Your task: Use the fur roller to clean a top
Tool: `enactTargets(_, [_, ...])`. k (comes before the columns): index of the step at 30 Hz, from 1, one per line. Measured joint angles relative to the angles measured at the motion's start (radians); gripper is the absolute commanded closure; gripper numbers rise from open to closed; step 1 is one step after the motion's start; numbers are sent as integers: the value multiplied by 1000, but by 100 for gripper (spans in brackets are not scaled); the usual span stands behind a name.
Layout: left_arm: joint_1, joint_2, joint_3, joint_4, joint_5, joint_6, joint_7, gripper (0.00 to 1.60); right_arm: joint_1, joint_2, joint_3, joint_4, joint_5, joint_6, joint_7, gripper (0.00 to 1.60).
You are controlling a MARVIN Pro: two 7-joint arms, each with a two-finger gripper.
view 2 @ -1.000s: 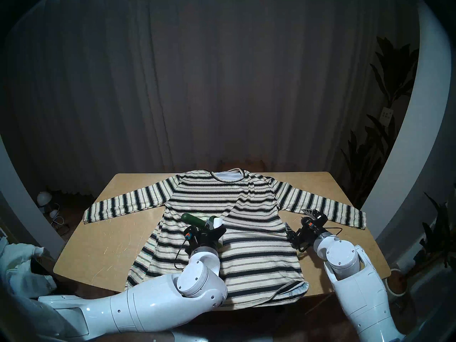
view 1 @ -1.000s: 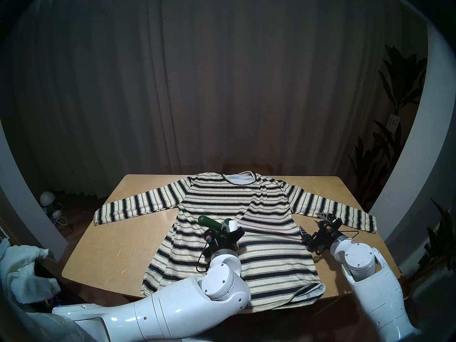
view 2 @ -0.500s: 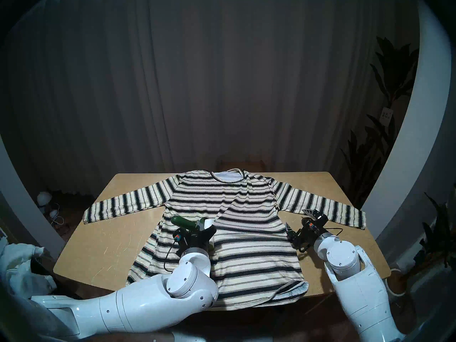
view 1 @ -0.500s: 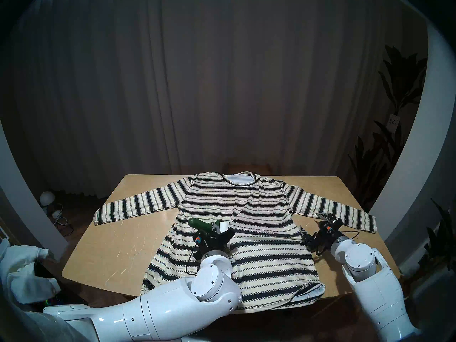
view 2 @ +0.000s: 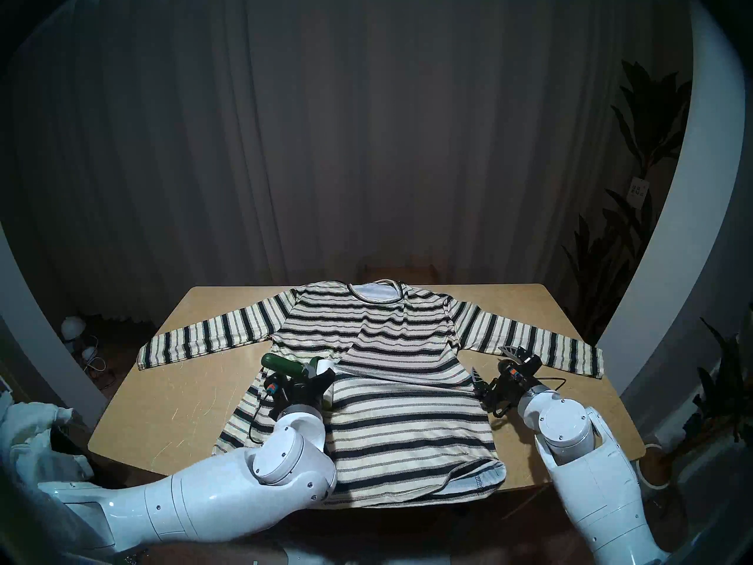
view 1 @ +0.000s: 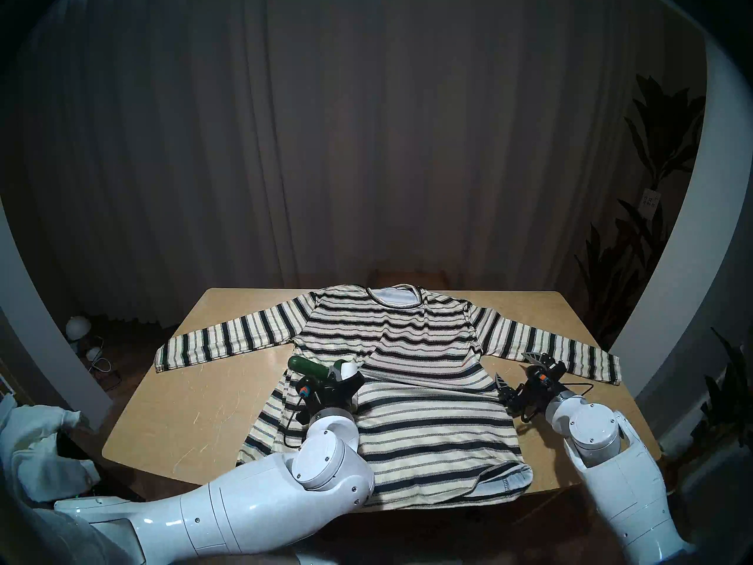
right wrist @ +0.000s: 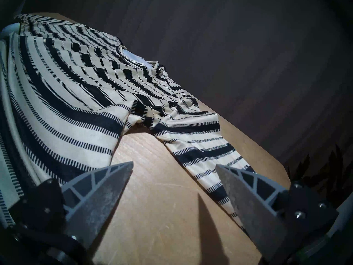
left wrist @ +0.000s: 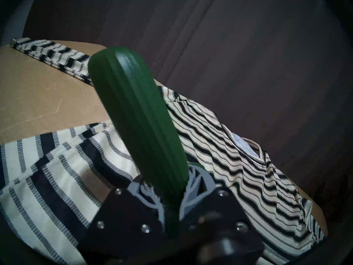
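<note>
Left claw (view 1: 340, 382) pinches the light, rigid fur roller (view 1: 322, 370) by its ribbed handle on the soft, bunch-prone top's (view 1: 428, 405) left flank; right claw (view 1: 519, 372) spread beside the top.

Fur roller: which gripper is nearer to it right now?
Left. The left gripper is shut on the fur roller, its jaws clamping the green handle over the top. The right gripper is open, across the shirt body by its right edge, above the table.

head pair: high, facing table (view 1: 171, 409) | wrists: low, close over top (left wrist: 57, 172)
</note>
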Motion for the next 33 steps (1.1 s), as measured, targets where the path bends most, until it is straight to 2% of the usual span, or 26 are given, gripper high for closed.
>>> enactTargets(14, [7, 65, -36, -10, -24, 7, 1, 160, -7, -7, -1, -5, 0, 2, -21, 0])
enactTargets(33, [41, 172, -72, -97, -74, 13, 5, 160, -17, -12, -6, -12, -1, 1, -55, 0])
